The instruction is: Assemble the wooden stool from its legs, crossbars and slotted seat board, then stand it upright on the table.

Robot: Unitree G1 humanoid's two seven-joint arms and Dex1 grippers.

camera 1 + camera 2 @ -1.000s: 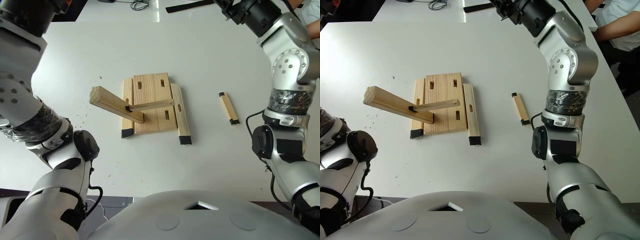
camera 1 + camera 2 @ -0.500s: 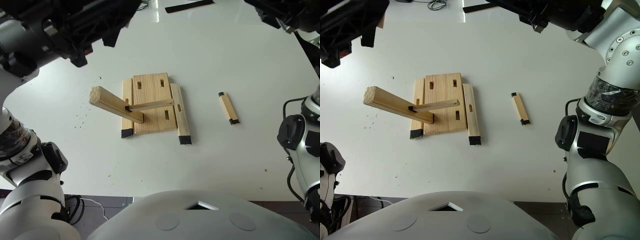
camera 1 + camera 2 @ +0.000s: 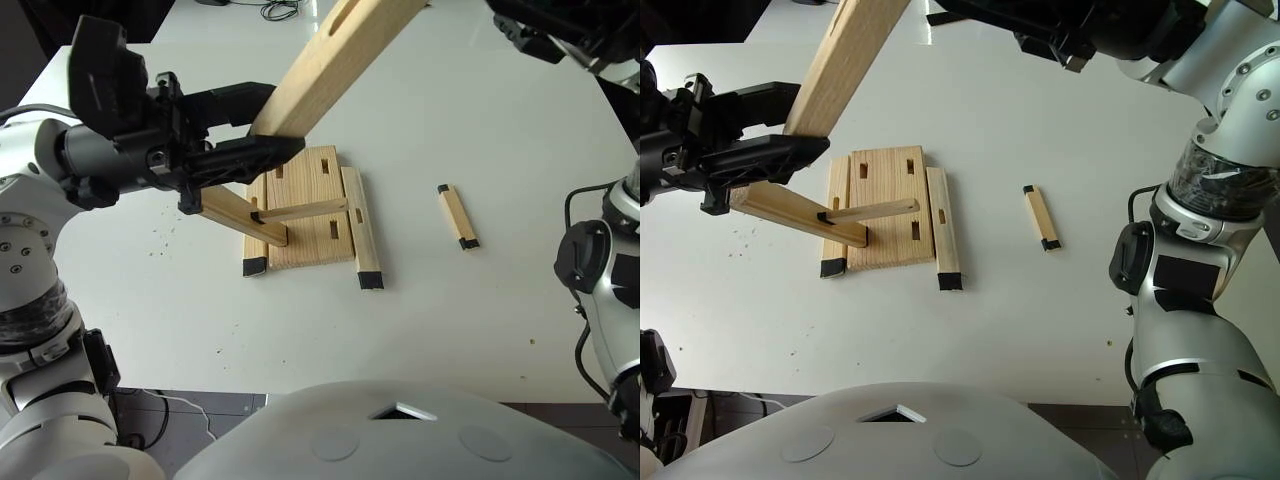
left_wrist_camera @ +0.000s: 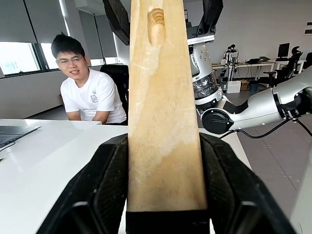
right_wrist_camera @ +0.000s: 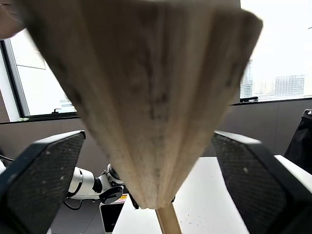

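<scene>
A long slotted wooden leg (image 3: 330, 60) hangs slanted in the air above the table. My left gripper (image 3: 275, 125) is shut on its lower end, as the left wrist view shows (image 4: 165, 141). My right gripper (image 5: 148, 161) is closing on the upper end, with one finger (image 4: 117, 19) on each side. The slotted seat board (image 3: 305, 205) lies flat, with a black-tipped leg (image 3: 255, 215) along one side and another leg (image 3: 360, 230) along the other. A third leg (image 3: 235, 212) joined to a crossbar (image 3: 300, 211) leans over the board. A short crossbar (image 3: 457, 216) lies to the right.
A black strip (image 3: 952, 14) and cables (image 3: 280, 8) lie at the far edge of the white table (image 3: 450, 330). Small wood specks (image 3: 165, 235) dot the table left of the board. The near and right parts of the table are bare.
My left arm moved down and across to above the board and now grips the long leg's lower end. That leg came into view. The parts on the table did not move.
</scene>
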